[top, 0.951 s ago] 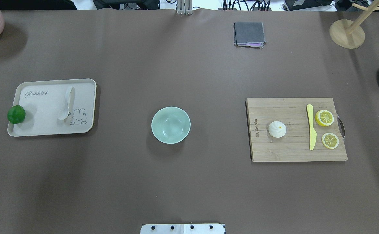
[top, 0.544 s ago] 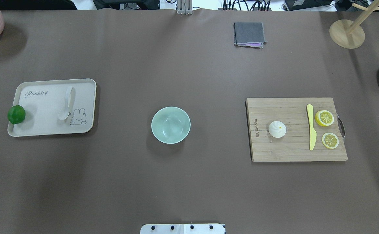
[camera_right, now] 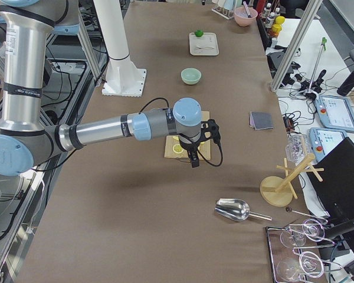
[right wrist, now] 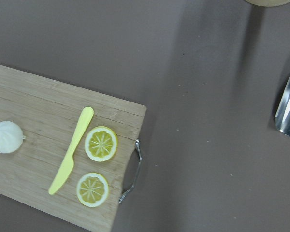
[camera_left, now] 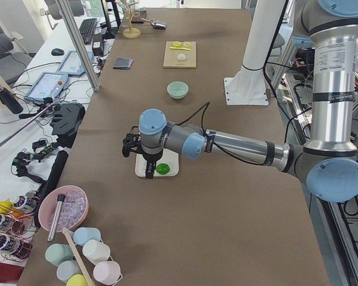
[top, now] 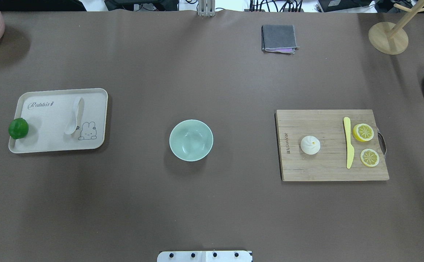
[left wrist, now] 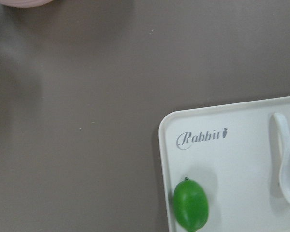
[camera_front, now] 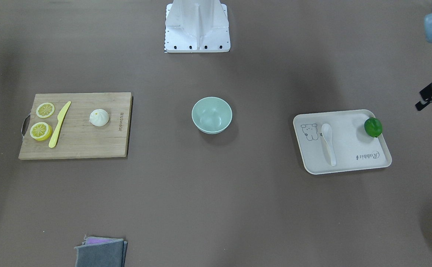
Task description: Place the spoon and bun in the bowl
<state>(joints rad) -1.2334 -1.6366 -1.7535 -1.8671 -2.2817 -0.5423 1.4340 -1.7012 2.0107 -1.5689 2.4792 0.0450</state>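
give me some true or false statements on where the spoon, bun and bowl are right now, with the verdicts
1. The spoon lies on the cream tray, next to the rabbit drawing. True.
2. The bun is already inside the bowl. False: the bun sits on the wooden cutting board, and the bowl is empty.
3. The yellow knife lies between the bun and the two lemon slices. True.
4. A green lime rests in the middle of the cutting board. False: the lime is at one end of the tray, apart from the spoon.
5. A folded grey cloth lies on the table, apart from the cutting board. True.
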